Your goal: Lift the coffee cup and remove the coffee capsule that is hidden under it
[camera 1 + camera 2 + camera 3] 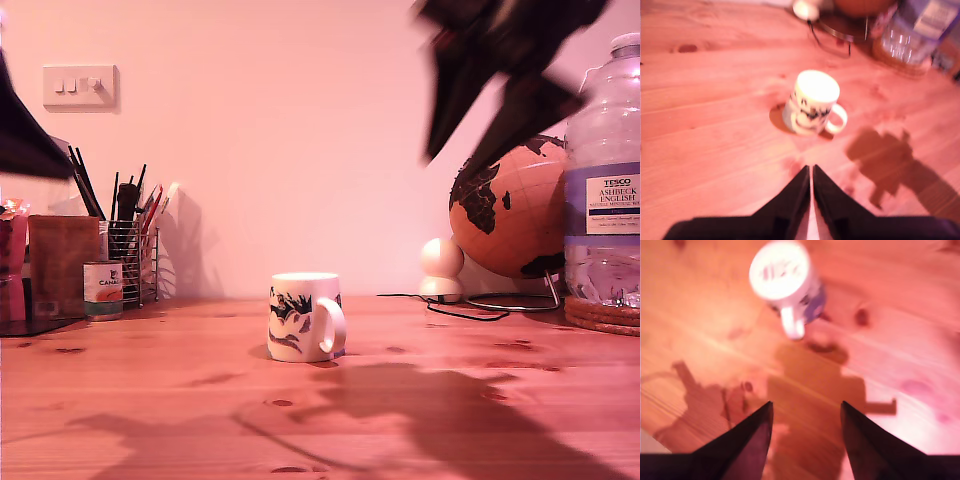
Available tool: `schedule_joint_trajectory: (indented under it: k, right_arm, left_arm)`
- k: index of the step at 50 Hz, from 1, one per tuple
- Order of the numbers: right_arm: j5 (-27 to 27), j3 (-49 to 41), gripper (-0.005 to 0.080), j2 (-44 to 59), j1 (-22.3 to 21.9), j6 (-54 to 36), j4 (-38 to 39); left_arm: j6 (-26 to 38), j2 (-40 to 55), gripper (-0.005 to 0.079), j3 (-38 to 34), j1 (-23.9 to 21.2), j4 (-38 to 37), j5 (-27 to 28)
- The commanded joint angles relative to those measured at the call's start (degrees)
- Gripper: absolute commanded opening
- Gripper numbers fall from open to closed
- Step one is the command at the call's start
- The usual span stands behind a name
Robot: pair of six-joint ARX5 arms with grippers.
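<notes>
- Standing upside down on the wooden table (pixel 150 400), the coffee cup (pixel 303 316) sits mid-scene in the exterior view, handle toward that view's right.
- My first gripper (pixel 811 172) hangs above the table near the cup, jaws pressed together, empty.
- My second gripper (pixel 806 412) hovers with jaws spread wide, holding nothing.
- Coffee capsule: not visible.

- the white ceramic mug with dark cartoon drawings (pixel 304 316) stands alone mid-way across the wooden table (pixel 150 400), bare wood on all sides of it.
- along the table's far edge, obstacles crowd both ends: wire pen holder (pixel 133 262) and small labelled tin (pixel 102 288) at the exterior view's left; orange globe (pixel 508 212) and clear plastic water bottle (pixel 605 180) at its right.
- the near edge lies open.
</notes>
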Motion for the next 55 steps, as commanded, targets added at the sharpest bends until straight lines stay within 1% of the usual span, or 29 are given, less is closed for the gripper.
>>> schedule_joint_trajectory:
  k: [1, 9, 18, 29, 35, 44, 55]
  right_arm:
    - [0.02, 2.21, 0.0393, 2.14, 1.18, -0.52, -0.04]
    - [0.28, 7.06, 0.0393, 7.78, 2.89, -2.03, -0.09]
    - [2.99, 12.02, 0.0393, 13.55, 4.63, -4.92, -0.50]
    - [3.65, 17.20, 0.0392, 19.71, 5.95, -6.56, -1.62]
    - [4.59, 18.38, 0.0392, 21.73, 6.29, -7.61, -1.70]
    - [4.59, 19.45, 0.0393, 24.28, 6.62, -7.80, -1.66]
    - [4.76, 19.65, 0.0393, 26.08, 7.28, -7.78, 0.57]
  left_arm:
    - [1.53, 1.99, -0.0019, 1.49, -0.72, 1.25, -0.50]
    - [2.51, 6.27, -0.0019, 3.32, -2.14, 2.75, -0.50]
    - [2.86, 9.99, -0.0019, 5.44, -2.86, 2.78, -0.52]
    - [2.89, 11.50, -0.0019, 6.64, -3.04, 2.93, -0.52]
    - [2.89, 11.50, -0.0019, 6.64, -3.04, 3.06, -0.52]
    - [2.86, 11.50, -0.0019, 6.64, -3.04, 3.15, -0.50]
    - [2.86, 11.50, -0.0019, 6.67, -3.32, 3.15, -0.52]
